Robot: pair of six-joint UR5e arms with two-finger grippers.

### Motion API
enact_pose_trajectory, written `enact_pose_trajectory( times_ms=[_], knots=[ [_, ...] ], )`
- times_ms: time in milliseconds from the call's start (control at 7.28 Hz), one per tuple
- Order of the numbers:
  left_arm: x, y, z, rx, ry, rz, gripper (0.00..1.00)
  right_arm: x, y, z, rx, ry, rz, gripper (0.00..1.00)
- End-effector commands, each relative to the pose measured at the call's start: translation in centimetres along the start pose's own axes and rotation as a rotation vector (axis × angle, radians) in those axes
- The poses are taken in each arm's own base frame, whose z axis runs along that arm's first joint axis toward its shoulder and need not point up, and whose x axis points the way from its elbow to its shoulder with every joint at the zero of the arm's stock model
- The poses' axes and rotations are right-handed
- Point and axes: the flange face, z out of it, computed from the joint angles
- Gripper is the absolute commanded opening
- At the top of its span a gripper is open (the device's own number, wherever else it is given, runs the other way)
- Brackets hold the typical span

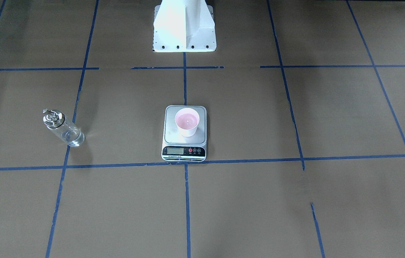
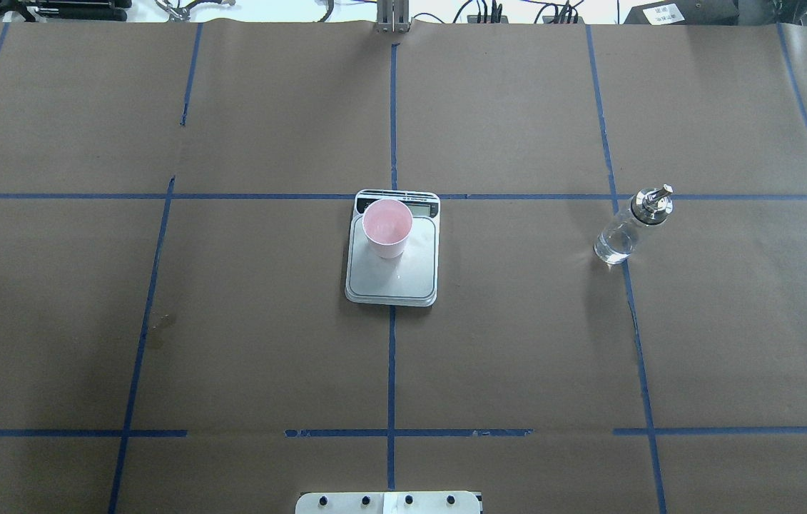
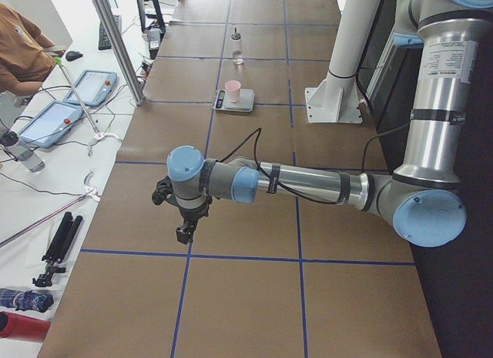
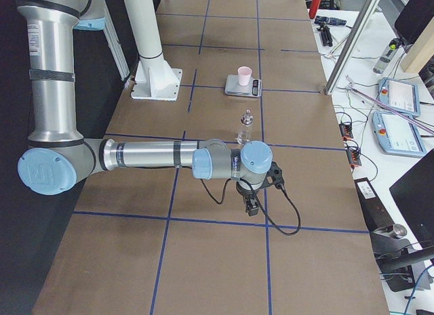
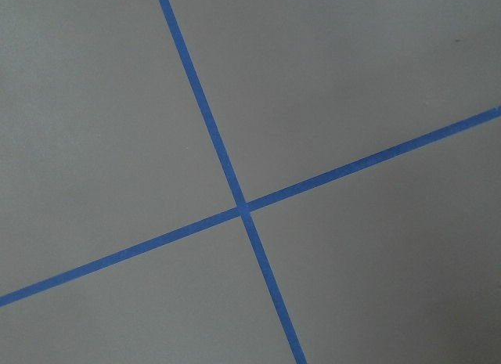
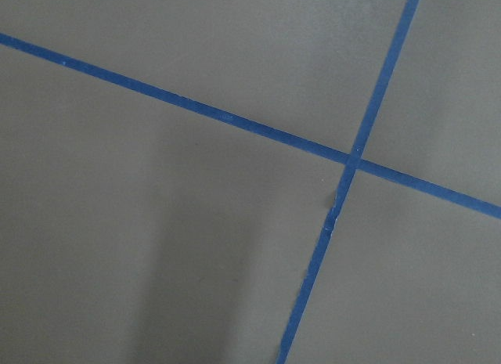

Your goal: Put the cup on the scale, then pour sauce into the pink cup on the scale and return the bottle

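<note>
Brown paper covers the long table (image 2: 267, 321), marked off into big squares by blue tape lines (image 2: 392, 128). Along one side runs a white bench (image 3: 23, 215) with two tablets (image 3: 95, 87) lying on it and a slanting aluminium post (image 3: 115, 42). The light is soft and even, the shadows faint.

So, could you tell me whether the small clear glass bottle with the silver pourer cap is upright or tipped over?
Upright. The bottle stands on its base on the brown paper, with its silver cap uppermost.

Left gripper (image 3: 184, 235) and right gripper (image 4: 251, 208) are empty but look too small to judge whether open or closed; scale (image 1: 183, 151) display unreadable.
</note>
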Motion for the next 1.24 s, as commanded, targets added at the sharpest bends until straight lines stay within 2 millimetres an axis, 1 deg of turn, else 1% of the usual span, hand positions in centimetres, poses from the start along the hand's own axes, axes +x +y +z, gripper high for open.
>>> enact_pose_trajectory(
  times_ms=[0, 137, 550, 1099],
  knots=[
    [-0.52, 0.67, 0.46, -0.009, 0.001, -0.014, 1.0, -0.34, 0.06, -0.12, 0.01, -0.021, 0.025, 1.0],
    [-0.57, 0.71, 0.53, -0.011, 0.002, -0.017, 1.0, -1.05, 0.14, -0.6, 0.019, -0.03, 0.043, 1.0],
    [-0.74, 0.59, 0.95, -0.016, 0.006, -0.02, 1.0, -0.84, 0.23, -0.42, 0.016, -0.03, 0.047, 1.0],
    [-0.48, 0.29, 0.51, -0.007, 0.007, -0.014, 1.0, -1.15, -0.19, -0.76, 0.024, -0.029, 0.037, 1.0]
  ],
)
